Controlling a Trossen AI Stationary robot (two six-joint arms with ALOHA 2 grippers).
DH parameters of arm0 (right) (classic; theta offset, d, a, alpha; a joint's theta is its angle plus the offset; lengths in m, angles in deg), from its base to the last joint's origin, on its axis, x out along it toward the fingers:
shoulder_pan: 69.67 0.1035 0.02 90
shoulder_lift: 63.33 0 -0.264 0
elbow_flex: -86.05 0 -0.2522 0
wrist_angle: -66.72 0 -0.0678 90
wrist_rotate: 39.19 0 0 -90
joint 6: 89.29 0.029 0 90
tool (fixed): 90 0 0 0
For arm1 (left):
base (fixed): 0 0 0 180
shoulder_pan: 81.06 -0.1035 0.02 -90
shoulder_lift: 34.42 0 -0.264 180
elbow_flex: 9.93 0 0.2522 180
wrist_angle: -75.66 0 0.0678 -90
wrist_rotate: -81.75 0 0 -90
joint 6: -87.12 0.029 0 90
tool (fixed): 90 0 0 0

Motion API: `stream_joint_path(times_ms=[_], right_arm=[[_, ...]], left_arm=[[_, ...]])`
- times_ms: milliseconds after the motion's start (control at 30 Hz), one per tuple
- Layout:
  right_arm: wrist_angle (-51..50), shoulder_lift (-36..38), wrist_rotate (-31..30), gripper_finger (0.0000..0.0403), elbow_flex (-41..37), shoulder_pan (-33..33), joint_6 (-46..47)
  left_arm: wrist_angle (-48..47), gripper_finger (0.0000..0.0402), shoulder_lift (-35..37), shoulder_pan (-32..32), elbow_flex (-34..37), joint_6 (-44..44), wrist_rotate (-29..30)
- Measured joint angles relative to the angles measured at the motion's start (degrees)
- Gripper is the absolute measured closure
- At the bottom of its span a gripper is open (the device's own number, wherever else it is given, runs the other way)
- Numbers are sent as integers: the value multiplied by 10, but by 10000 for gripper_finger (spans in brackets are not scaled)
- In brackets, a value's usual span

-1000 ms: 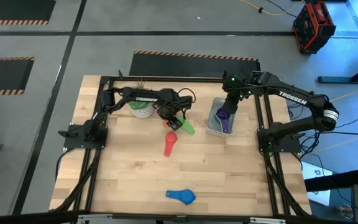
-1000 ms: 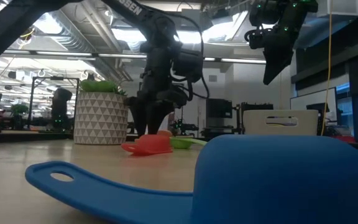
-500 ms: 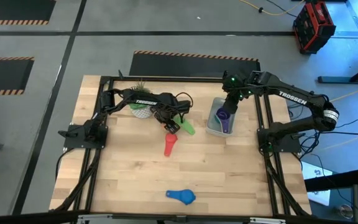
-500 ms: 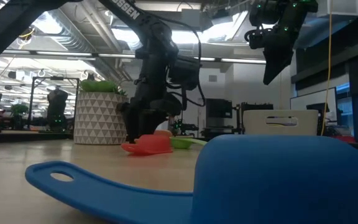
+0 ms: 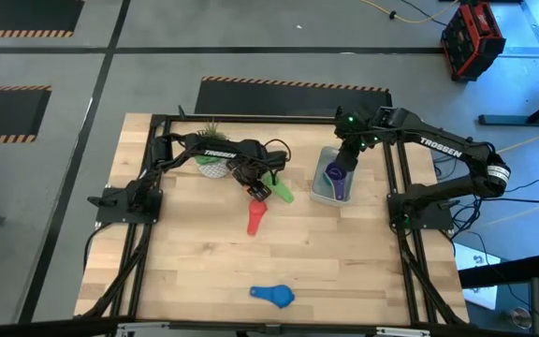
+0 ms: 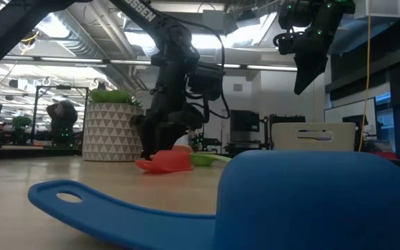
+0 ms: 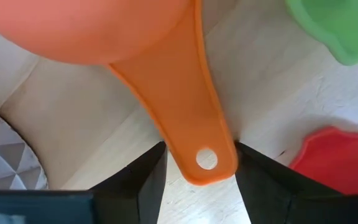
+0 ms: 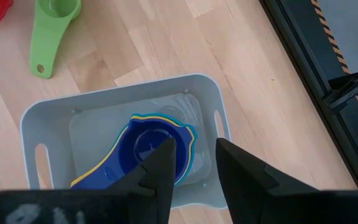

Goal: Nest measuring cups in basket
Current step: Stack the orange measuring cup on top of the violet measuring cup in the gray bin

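Observation:
My left gripper (image 5: 258,187) is down at the table between the plant pot and the green cup (image 5: 281,192), closing on the orange cup (image 7: 104,25). The red cup (image 5: 255,217) lies just nearer and the blue cup (image 5: 274,296) by the near edge, filling the low view (image 6: 311,201). My right gripper (image 8: 196,149) hovers above the basket (image 5: 333,178), empty, with only a narrow gap between its fingers. In the basket (image 8: 30,130) a purple-blue cup (image 8: 148,149) sits nested on a yellow and a teal one. My left gripper straddles the orange cup's handle near its free end (image 7: 207,163), one finger (image 7: 148,180) by each long edge. The fingers come from above, slanting down, and lie across the handle. The cup appears to lie on the table, its bowl pointing away from the gripper.
A white patterned pot with a green plant (image 5: 213,164) stands close behind my left gripper, at the far left of the table. The black frame rails (image 5: 396,178) run along both sides. The wooden table's middle and near left hold only the red and blue cups.
My left gripper has moved down to the table and a little toward the table's left, then kept still for the last half second. My right arm has not moved.

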Motion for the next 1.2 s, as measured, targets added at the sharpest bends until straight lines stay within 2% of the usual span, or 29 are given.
stream_joint_path(times_ms=[400, 967, 1200], right_arm=[[0, 0, 0, 283, 0, 0, 0], [0, 0, 0, 283, 0, 0, 0], [0, 0, 0, 283, 0, 0, 0]], left_arm=[[-2, 275, -1, 0, 0, 0, -3], [-7, 286, -1, 0, 0, 0, -1], [-8, 333, -1, 0, 0, 1, 2]])
